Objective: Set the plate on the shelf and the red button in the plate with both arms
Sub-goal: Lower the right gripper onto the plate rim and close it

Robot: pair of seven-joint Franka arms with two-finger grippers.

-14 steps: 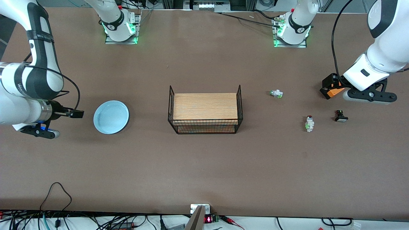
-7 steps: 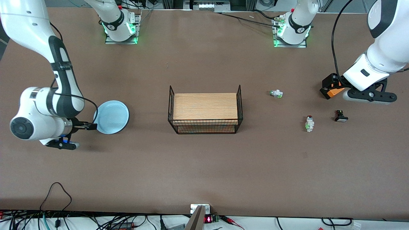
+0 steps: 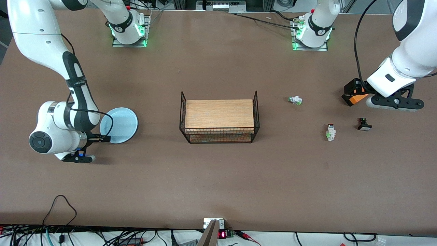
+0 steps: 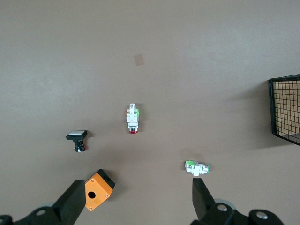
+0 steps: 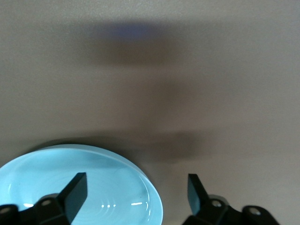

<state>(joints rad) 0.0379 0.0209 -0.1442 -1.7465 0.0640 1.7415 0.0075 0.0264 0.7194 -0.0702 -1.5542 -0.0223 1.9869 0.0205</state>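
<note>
The light-blue plate (image 3: 121,124) (image 5: 70,187) lies on the table toward the right arm's end. My right gripper (image 5: 136,194) is open and low at the plate's rim. One finger (image 5: 75,192) is over the plate's inside and the other finger (image 5: 197,192) is over bare table outside it. The red button (image 3: 330,132) (image 4: 132,119) lies on its side toward the left arm's end. My left gripper (image 4: 137,206) waits open above the table, holding nothing, with the button some way off from its fingers.
A black wire rack (image 3: 219,136) (image 4: 286,110) holding a wooden board stands mid-table. A white-green switch (image 3: 295,100) (image 4: 197,167), a black switch (image 3: 364,124) (image 4: 77,139) and an orange-and-black box with a hole (image 3: 356,95) (image 4: 98,190) lie near the red button.
My right arm has swung in from its end of the table to the plate's rim. The left arm and the switches have not moved.
</note>
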